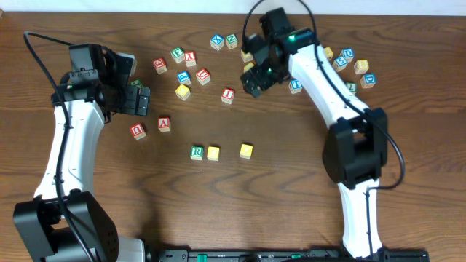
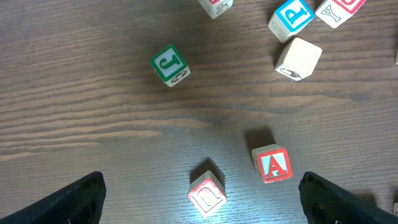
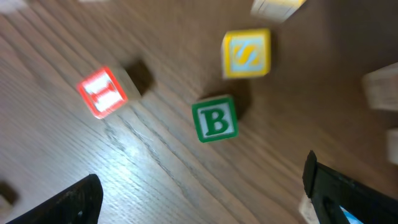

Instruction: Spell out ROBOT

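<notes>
R cube [image 1: 196, 152] (upright) and yellow cube [image 1: 212, 152] align left-right.

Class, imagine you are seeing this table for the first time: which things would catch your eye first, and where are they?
First, the short row at the front middle of the table: a green-bordered R cube, a yellow cube right beside it, and a second yellow cube set apart by a gap. Next, the right gripper, jaws open, hangs above a green-bordered B cube among the scattered letter cubes farther back.

B cube [image 3: 214, 118] blurred; 1 pale cube [image 3: 277, 6] cut at top.
</notes>
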`<state>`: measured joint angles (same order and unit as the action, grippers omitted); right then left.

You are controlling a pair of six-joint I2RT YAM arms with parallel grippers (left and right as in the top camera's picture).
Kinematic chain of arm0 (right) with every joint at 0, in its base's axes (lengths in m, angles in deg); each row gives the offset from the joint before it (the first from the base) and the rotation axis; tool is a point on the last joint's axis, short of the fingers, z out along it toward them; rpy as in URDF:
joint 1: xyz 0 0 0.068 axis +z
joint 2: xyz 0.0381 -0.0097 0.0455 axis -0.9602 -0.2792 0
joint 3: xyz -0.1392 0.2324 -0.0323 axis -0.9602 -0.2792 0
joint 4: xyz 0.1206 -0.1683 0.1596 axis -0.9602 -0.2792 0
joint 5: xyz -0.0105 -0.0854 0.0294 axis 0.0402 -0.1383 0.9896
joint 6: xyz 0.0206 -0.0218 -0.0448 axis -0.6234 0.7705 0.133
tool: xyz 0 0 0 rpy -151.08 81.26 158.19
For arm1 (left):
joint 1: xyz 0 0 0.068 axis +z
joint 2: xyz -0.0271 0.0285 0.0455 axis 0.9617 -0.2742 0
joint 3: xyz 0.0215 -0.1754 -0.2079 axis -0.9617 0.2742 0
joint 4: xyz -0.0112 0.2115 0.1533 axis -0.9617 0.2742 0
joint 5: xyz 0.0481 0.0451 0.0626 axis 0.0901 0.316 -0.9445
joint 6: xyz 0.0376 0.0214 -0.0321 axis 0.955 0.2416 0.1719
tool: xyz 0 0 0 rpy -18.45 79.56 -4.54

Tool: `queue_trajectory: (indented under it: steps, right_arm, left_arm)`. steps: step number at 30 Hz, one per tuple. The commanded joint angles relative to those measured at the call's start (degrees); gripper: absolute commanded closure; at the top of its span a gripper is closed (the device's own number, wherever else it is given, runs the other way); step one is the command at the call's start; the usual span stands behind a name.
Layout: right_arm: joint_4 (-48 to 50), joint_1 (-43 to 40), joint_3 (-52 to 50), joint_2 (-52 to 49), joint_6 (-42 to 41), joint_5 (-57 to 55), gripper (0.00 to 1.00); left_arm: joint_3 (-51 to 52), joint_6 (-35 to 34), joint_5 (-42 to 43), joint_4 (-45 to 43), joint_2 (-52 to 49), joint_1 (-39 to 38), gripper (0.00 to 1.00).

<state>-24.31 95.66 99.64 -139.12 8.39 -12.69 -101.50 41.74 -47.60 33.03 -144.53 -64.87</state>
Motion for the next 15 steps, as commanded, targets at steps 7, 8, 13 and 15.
queue_trajectory:
  steps: [7, 8, 13, 15]
  right_arm:
    - [0.07, -0.07, 0.39, -2.93, 3.56, 1.90, 0.05]
    - [0.31, -0.07, 0.39, -2.93, 3.58, 1.90, 0.06]
    - [1.09, -0.09, 0.37, -2.93, 3.56, 1.92, 0.08]
    - [1.40, -0.09, 0.37, -2.93, 4.00, 1.92, 0.10]
  left_arm:
    - [-1.25, 0.33, 0.70, 0.17, -0.66, -0.07, 0.02]
    - [-1.25, 0.33, 0.70, 0.17, -0.66, -0.07, 0.03]
    - [-1.25, 0.33, 0.70, 0.17, -0.66, -0.07, 0.02]
    - [-1.25, 0.33, 0.70, 0.20, -0.66, -0.07, 0.02]
